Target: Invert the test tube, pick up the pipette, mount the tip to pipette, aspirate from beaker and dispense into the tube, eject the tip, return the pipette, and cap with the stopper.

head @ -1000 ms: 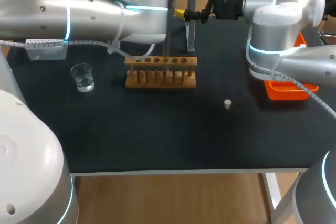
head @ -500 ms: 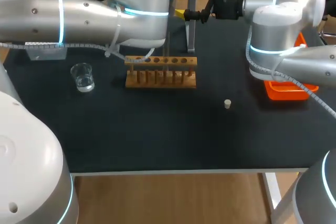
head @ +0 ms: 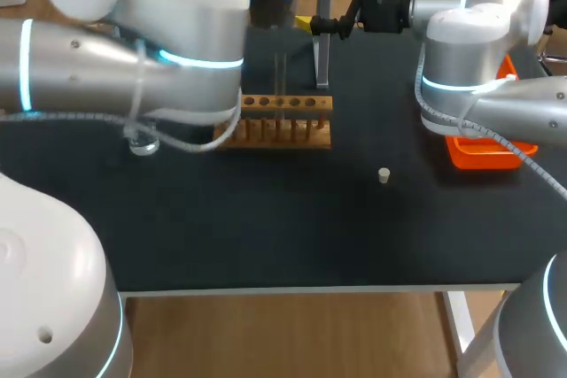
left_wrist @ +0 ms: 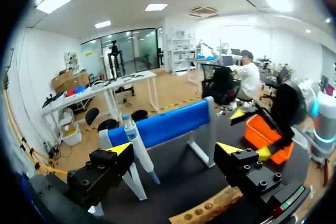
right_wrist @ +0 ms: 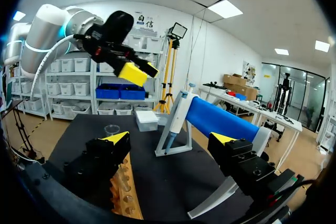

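The white pipette (right_wrist: 174, 121) leans in its blue-barred stand (right_wrist: 220, 119) at the table's far edge, just ahead of the right pincer (right_wrist: 169, 139), whose yellow-tipped fingers stand apart, grasping nothing. The left pincer (left_wrist: 176, 150) — also released — faces the same pipette, with the wooden test-tube rack (head: 288, 121) under it. The left arm (head: 106, 68) covers most of the glass beaker (head: 140, 142). The small pale stopper (head: 384, 175) lies alone on open black table (head: 266, 227) — well apart from the orange tray (head: 483, 155) near the right edge.
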You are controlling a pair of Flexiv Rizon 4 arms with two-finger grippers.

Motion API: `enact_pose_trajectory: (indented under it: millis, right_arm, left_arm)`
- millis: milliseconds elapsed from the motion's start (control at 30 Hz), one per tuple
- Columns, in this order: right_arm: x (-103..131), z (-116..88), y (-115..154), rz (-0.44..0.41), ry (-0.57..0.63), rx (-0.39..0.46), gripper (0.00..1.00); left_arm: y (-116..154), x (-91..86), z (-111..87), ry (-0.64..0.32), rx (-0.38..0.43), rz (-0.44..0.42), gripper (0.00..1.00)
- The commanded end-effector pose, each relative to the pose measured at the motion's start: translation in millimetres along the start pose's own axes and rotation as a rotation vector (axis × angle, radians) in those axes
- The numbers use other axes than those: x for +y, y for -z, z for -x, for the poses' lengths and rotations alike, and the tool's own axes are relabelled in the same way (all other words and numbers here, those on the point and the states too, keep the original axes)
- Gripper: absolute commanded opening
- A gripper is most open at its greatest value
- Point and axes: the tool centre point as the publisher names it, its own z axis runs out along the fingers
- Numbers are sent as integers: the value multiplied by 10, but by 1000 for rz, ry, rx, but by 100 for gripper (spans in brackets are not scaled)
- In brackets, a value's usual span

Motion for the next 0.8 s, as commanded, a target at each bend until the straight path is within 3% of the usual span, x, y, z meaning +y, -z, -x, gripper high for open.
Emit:
enact_pose_trajectory:
  millis: [33, 367, 800]
  right_arm:
    - [1, 2, 5, -1, 0, 1, 100]
    - [1, 2, 5, -1, 0, 1, 100]
    - [1, 2, 5, -1, 0, 1, 100]
  left_arm:
    - [526, 180, -22, -70, 233, -77, 100]
    - [704, 340, -255, -249, 483, -145, 100]
    - [578, 669, -523, -325, 661, -99, 100]
